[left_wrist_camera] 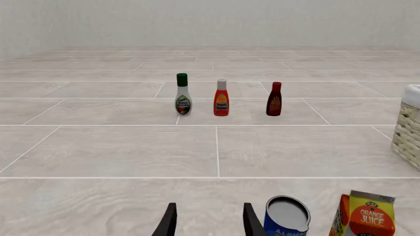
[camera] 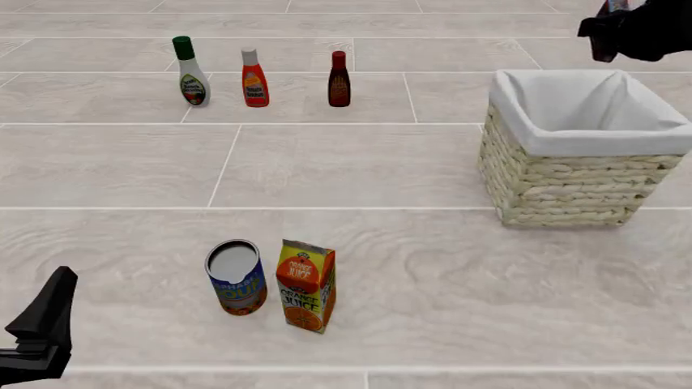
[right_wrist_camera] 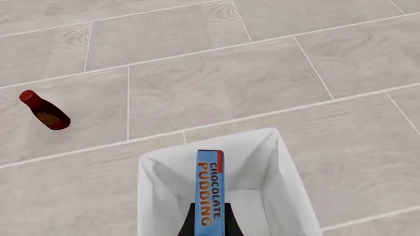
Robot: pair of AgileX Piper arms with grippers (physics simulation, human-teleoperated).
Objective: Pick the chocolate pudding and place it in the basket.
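**Pudding box held above the basket**

Left of the basket point(camera: 562, 174), the left gripper point(left_wrist_camera: 208, 221) hangs with fingers spread and nothing between them, near the blue can point(camera: 236, 276) and orange juice carton point(camera: 306, 284). Over the basket's white lining, the right gripper point(right_wrist_camera: 210, 223) pinches the chocolate pudding point(right_wrist_camera: 211, 191), blue edge upward.

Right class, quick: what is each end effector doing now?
Left end effector: open, holding nothing.
Right end effector: closed on the blue-topped chocolate pudding box.
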